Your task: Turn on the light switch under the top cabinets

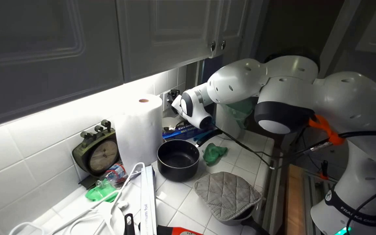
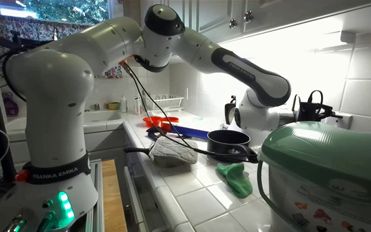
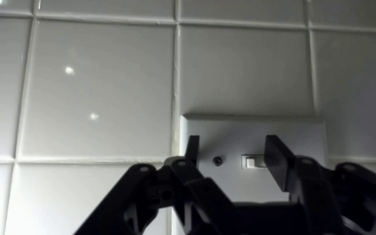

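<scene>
My pincer (image 3: 233, 156) parted at the light switch (image 3: 253, 162), beneath the top cabinets (image 1: 171, 29)

My pincer stands released before a white plate (image 3: 230, 137) on the tiled wall (image 3: 103, 91); its two dark fingers (image 3: 279, 166) are well apart, and the switch, set in that plate, lies between them, partly hidden by one; whether that finger touches the switch, I cannot tell; the cabinets hang above, their lower edge over the counter (image 2: 201, 206), and a bright glow (image 2: 301, 54) fills the wall beneath them in both exterior views; along the counter's back edge stand an olive clock (image 1: 103, 156) and, just beside it, a paper towel roll (image 1: 139, 133); next to the roll, toward the front edge, sits a black pot (image 1: 178, 171); a quilted grey pad (image 1: 225, 195) lies over a pan (image 1: 237, 222) by the front edge, the pan's handle crossing it; a green cloth (image 1: 212, 153) rests near the pot; a tub with a green lid (image 2: 327, 151) stands at the counter's end nearest my pincer.
</scene>
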